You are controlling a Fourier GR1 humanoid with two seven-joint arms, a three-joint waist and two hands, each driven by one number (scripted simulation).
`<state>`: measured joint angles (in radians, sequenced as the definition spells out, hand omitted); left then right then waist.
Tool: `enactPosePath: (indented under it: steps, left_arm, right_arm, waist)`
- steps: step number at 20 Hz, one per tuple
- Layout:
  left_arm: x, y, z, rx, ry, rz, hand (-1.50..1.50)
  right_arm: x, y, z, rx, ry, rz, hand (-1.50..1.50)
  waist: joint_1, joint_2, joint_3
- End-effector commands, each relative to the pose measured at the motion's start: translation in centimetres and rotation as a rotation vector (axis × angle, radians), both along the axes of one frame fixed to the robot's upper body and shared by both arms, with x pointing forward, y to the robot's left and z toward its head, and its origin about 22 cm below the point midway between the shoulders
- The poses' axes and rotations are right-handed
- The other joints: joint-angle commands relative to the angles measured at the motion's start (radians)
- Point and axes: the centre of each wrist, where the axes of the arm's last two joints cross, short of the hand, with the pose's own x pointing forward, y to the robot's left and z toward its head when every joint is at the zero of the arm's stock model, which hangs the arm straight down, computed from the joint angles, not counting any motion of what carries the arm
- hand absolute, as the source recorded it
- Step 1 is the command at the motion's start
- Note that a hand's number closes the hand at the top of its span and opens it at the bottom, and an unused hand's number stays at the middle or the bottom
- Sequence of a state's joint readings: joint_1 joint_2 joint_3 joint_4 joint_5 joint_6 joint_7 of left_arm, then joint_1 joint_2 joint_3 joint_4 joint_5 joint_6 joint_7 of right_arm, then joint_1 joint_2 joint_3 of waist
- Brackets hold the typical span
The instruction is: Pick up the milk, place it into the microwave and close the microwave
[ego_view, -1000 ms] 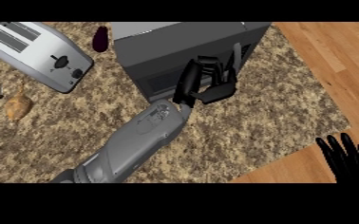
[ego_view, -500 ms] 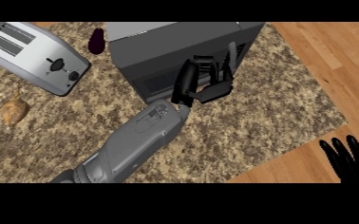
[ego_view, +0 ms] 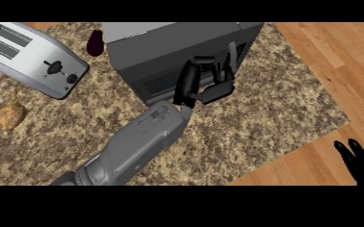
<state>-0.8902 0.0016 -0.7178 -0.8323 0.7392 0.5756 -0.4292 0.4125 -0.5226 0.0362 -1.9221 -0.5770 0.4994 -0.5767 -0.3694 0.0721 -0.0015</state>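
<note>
**Head view: left hand against the microwave's front**

Head view is showing no milk anywhere; whether it is sitting inside the microwave [ego_view: 181,48] cannot be told, so its place relative to the fingers cannot be told either. The microwave, a dark grey box, is standing at about twelve o'clock on the speckled counter [ego_view: 270,110], its front face turned toward six o'clock and looking shut.

The left hand [ego_view: 202,79] is lying against that front face, near its right-hand end. Its fingers [ego_view: 231,57] are curled, bending over toward the right, touching the panel, while the thumb [ego_view: 213,92] is bending across below them. Nothing is showing inside the hand. The grey forearm [ego_view: 135,146] is running down from the wrist toward seven o'clock.

The right hand [ego_view: 352,156] is resting at four o'clock at the view's edge, over the wooden floor [ego_view: 320,53], fingers straight and up, holding nothing.

A silver toaster [ego_view: 39,57] is lying at ten o'clock, well apart from the hand. A dark purple object [ego_view: 95,43] is standing just beside the microwave's left corner. A tan, bread-like lump [ego_view: 10,115] is sitting at nine o'clock.
</note>
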Motion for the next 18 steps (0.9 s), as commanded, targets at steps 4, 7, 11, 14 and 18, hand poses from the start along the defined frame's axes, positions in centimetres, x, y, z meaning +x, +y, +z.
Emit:
enactPosePath:
  steps: [4, 7, 11, 14, 18]
  left_arm:
    - [1.9, -0.1, 1.4, 0.005, -0.008, 0.026, 1.50]
    - [1.9, 0.1, 1.0, -0.002, -0.009, 0.022, 1.50]
    - [1.8, 0.1, 0.9, -0.004, -0.014, 0.038, 1.50]
    - [2.0, 0.0, 1.2, -0.009, -0.021, 0.033, 1.50]
    - [1.9, 0.1, 0.7, -0.007, -0.028, 0.039, 1.50]
  right_arm:
    - [-0.5, 0.1, 0.6, 0.048, -0.006, 0.049, -1.50]
    - [-1.0, 0.2, 0.2, 0.068, 0.019, 0.051, -1.50]
    - [-0.9, 0.0, 0.8, 0.062, 0.015, 0.059, -1.50]
    - [-1.0, -0.3, 1.3, 0.052, 0.017, 0.063, -1.50]
    - [-1.2, -0.1, 1.5, 0.064, 0.020, 0.091, -1.50]
  waist:
    - [-0.028, 0.014, 0.001]
    - [-0.022, 0.017, 0.001]
    - [-0.032, 0.020, 0.002]
    - [-0.030, 0.019, 0.001]
    - [-0.031, 0.021, 0.002]
